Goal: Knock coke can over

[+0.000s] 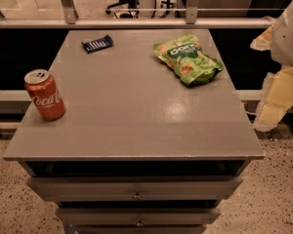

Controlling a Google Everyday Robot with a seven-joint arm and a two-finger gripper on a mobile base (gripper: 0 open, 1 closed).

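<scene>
Claw (273, 104) hangs at the right edge, off the worktop (136, 126) and well apart from the can. Open or closed: open. Can (45, 95) stands upright at the near-left edge, so nothing is done yet and the whole knock remains. Dark packet (97, 44) far left. Green bag (188, 58) far right, looks sealed. Drawers (136, 189) below, contents hidden.

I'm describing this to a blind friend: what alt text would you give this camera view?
A red Coca-Cola can stands upright near the left edge of a grey cabinet top; a green snack bag and a small dark packet lie toward the back. The robot's gripper hangs beyond the right edge, far from the can.
</scene>
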